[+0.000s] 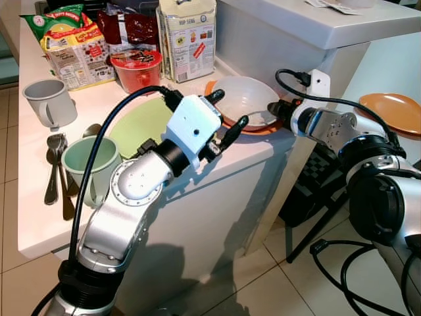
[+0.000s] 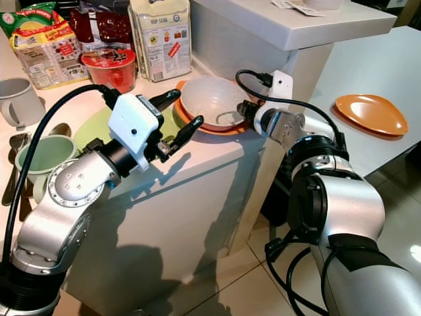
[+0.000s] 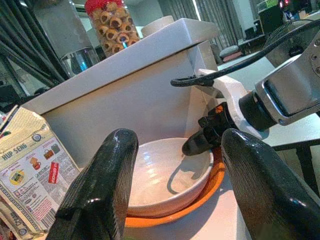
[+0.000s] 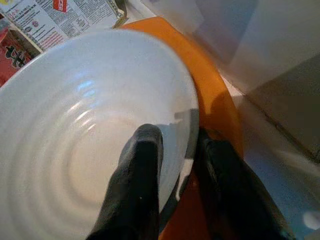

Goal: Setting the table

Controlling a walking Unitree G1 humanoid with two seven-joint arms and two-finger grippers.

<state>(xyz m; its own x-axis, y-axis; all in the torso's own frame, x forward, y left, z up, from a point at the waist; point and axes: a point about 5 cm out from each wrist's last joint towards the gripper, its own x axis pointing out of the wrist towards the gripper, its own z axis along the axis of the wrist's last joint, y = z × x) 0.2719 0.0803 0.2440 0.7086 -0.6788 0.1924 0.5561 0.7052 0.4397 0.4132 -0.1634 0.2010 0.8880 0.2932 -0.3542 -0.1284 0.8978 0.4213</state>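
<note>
Two grippers at white table (image 1: pixel 39 230). Round white ribbed bowl (image 1: pixel 245 99) sits on orange plate (image 2: pixel 197 124) at table's right edge. Right gripper (image 4: pixel 172 172) pinches bowl rim, one finger inside, one outside. Left gripper (image 1: pixel 227 110) spread wide, near bowl, holding nothing.

A home kitchen: counter (image 1: pixel 39 217) with snack packets (image 1: pixel 69 46), mugs (image 1: pixel 49 99) (tiled floor).

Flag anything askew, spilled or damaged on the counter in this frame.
Nothing is spilled or broken. The white bowl sits on an orange plate at the counter's corner, and the right hand straddles its rim, one finger inside, one outside. The left hand hovers open beside it.
</note>
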